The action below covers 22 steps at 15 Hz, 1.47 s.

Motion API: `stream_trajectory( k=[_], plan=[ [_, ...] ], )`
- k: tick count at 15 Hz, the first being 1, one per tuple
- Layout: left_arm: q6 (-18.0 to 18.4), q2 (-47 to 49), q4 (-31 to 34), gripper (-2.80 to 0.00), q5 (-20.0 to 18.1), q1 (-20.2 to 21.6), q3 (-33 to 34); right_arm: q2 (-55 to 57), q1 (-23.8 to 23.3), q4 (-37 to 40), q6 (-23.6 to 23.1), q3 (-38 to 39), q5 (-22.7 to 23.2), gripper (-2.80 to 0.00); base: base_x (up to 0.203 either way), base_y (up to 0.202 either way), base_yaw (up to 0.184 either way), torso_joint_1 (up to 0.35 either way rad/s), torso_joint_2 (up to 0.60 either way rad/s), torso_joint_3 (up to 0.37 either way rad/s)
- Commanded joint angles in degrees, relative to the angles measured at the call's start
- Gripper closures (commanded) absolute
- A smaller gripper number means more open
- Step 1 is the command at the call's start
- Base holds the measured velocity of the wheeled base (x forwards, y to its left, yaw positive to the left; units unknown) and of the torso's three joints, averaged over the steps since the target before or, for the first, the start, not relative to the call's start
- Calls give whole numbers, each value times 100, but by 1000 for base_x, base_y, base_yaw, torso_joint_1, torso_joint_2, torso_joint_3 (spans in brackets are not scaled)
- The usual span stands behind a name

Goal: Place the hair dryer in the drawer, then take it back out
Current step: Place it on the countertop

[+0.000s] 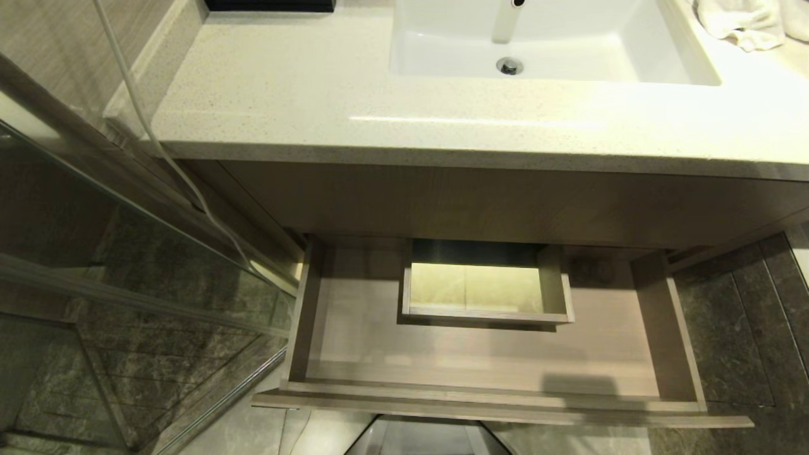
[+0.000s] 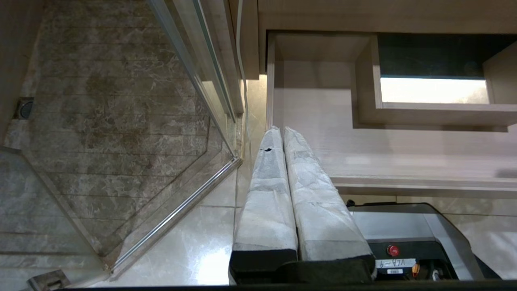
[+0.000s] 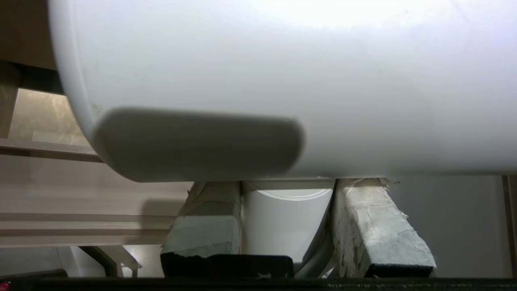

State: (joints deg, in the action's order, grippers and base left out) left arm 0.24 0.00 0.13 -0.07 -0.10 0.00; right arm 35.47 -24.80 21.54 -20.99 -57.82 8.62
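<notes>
The right hand (image 3: 286, 226) was clamped on the hair dryer's (image 3: 282, 81) white handle, one padded finger (image 3: 206, 226) on each side. The left hand (image 2: 282, 137) hung idle, its wrapped fingers (image 2: 266, 190) pressed together, holding nothing.

Hair dryer (image 3: 282, 60): smooth white plastic, soft sheen. Drawer (image 1: 480, 373): light-brown wood grain, matt. Counter (image 1: 284, 95): pale speckled stone, polished. Sink (image 1: 569, 50): glossy white ceramic, with a shiny metal drain (image 1: 509, 66). Towel (image 1: 746, 22): white looped cloth, rough. Shower screen (image 2: 194, 81): clear glass, bright metal edging. Floor (image 2: 194, 250): glossy pale tile; darker marbled tile beyond the glass. Fingers (image 2: 266, 194) of the left gripper (image 2: 282, 135) and of the right gripper (image 3: 286, 220): wrapped in pale, wrinkled tape, frayed.
</notes>
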Motion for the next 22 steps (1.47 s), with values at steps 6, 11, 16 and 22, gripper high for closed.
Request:
stream_trajectory(
  k=[6,11,16,22],
  plan=[
    [2,0,4,0,-1,1,9,1658,1,91,-22,-1253,18,0,0,0,0,15,-32,-16],
    [2,0,4,0,-1,1,9,1981,-8,26,-28,-1469,8,0,0,0,0,57,-103,-48],
    [2,0,4,0,-1,-8,8,2017,-8,35,-37,-1469,17,0,0,0,0,174,-338,-159],
    [2,0,4,0,-1,-8,1,2034,-8,63,-37,-1552,17,0,0,0,0,71,-134,-63]
  ],
)
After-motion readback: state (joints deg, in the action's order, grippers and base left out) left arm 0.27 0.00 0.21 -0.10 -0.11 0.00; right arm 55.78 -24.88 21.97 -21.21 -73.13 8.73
